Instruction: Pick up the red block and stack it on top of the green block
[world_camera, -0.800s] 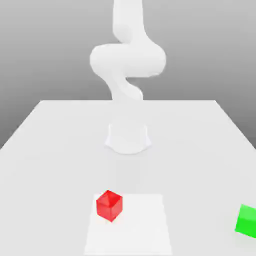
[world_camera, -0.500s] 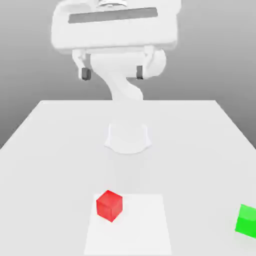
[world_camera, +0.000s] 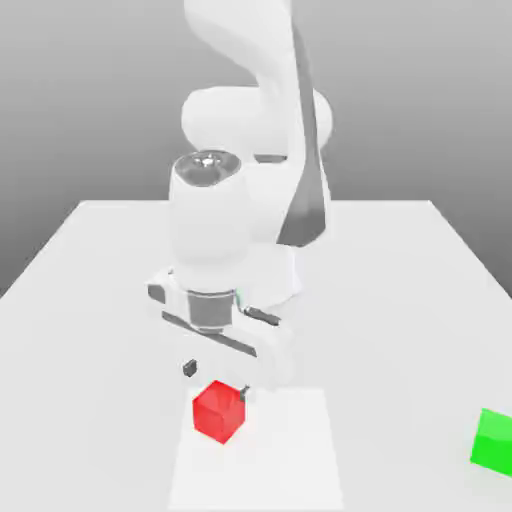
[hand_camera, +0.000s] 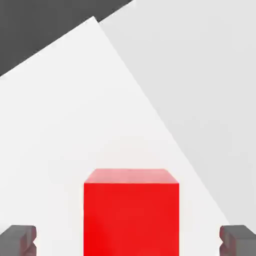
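With my gripper (world_camera: 215, 378) poised jaws spread just above the red block (world_camera: 219, 410) on the bench (world_camera: 400, 270), I'd descend straight, centring both fingertips (hand_camera: 18, 239) before closing.

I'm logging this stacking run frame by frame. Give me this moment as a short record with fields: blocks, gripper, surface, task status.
red block: resting on the lighter square patch of the table, not lifted
green block: on the table at the exterior view's right edge, apart from the red block
gripper: open, pointing down just above the red block, fingertips to either side of it with gaps
table: white, flat
task status: red block not yet grasped; stacking not begun
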